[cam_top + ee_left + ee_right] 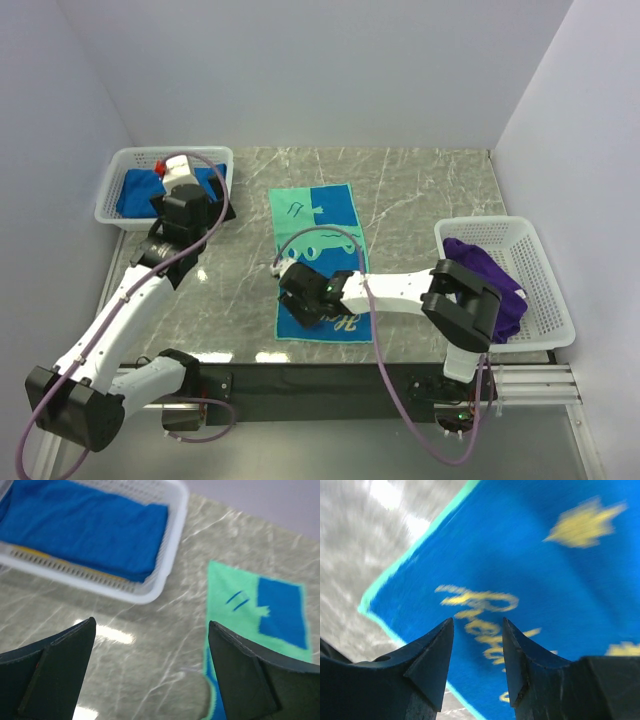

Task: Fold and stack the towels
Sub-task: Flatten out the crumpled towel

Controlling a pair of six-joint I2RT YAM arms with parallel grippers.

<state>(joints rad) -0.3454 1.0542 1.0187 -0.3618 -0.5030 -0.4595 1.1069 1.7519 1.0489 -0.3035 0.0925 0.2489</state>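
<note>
A teal-and-blue patterned towel (315, 215) (235, 617) (545, 570) lies spread flat in the middle of the table. My right gripper (298, 305) (477, 622) hovers just over its near blue part with yellow lettering, jaws part open and nothing between them. A folded royal blue towel (135, 190) (85, 530) lies in the left basket (110, 210) (170, 555), with a yellow edge showing under it. My left gripper (190, 208) (151, 625) is wide open and empty over bare table, between that basket and the patterned towel. A crumpled purple towel (490, 275) lies in the left part of the right basket (545, 290).
Both white mesh baskets stand at the table's sides, left one at the back, right one nearer. Grey marble tabletop (420, 200) lies between them. White walls close in the back and both sides.
</note>
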